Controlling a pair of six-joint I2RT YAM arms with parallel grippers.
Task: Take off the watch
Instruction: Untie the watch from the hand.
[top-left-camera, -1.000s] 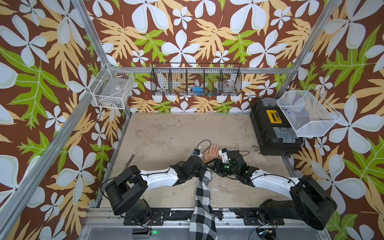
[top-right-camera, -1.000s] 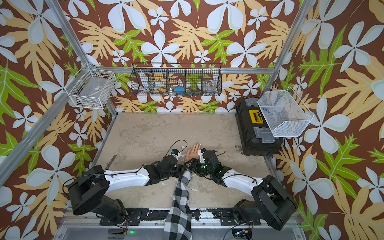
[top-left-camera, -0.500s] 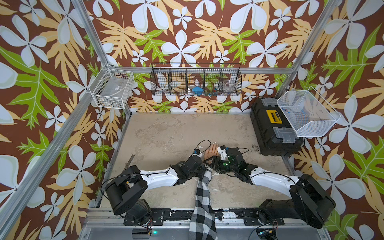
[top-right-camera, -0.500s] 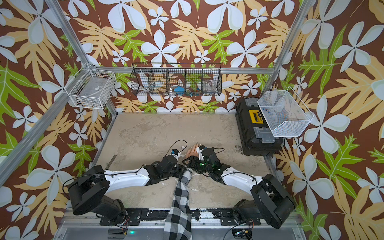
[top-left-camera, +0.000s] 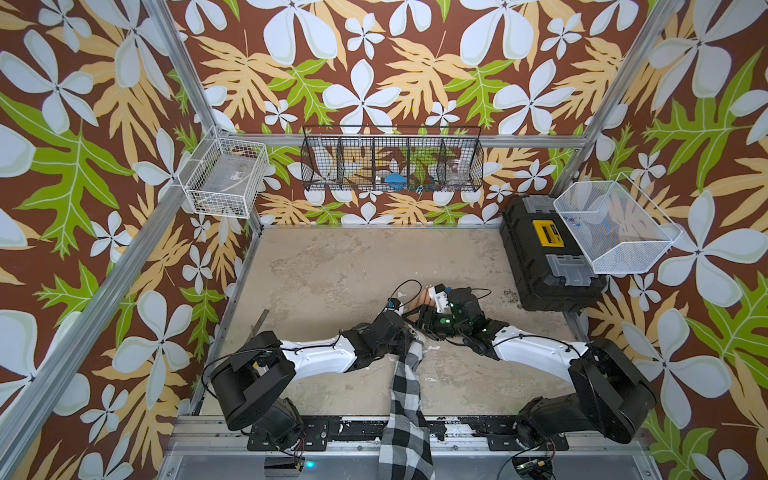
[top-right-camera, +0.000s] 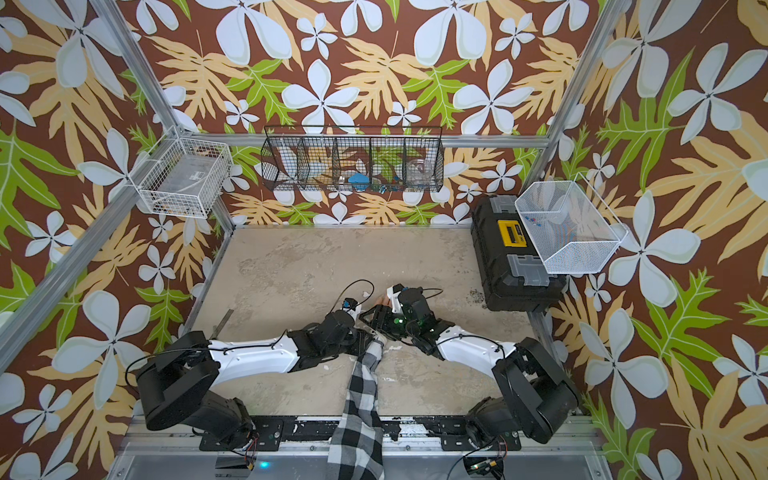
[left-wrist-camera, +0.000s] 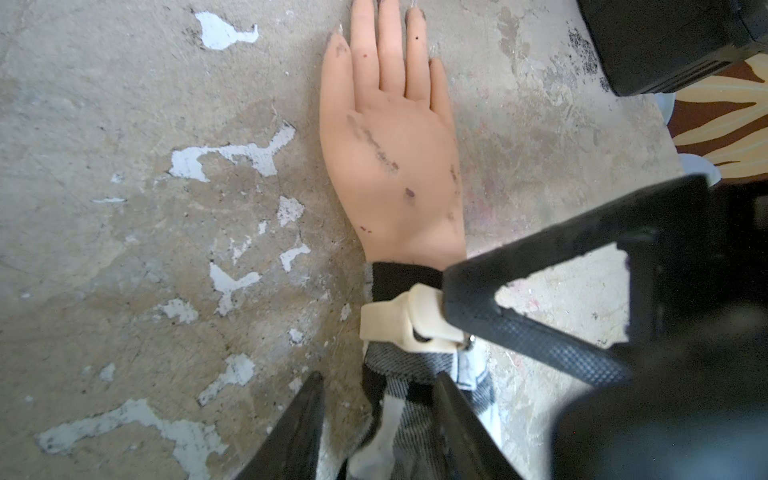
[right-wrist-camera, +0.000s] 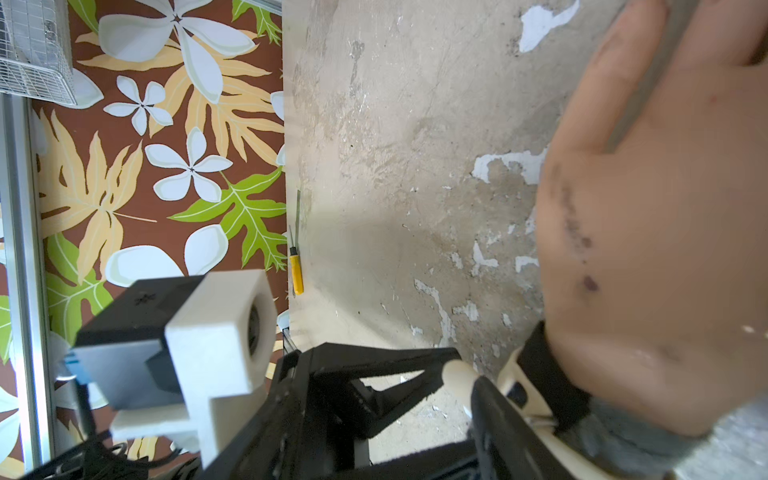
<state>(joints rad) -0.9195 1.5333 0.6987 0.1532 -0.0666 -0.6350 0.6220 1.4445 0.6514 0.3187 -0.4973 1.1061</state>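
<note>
Now the watch lies across the doll's wrist, lower middle of the left wrist view, touching the right gripper, maybe pinched, I cannot tell, while the left gripper holds its 2 jaws open around the sleeve.

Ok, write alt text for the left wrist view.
A mannequin hand lies flat on a worn, paint-chipped table, wearing the watch, seen as a cream strap over a dark cuff at the wrist. One of the right gripper's black fingers touches the strap, and the left gripper's fingers straddle the checked sleeve.
</note>
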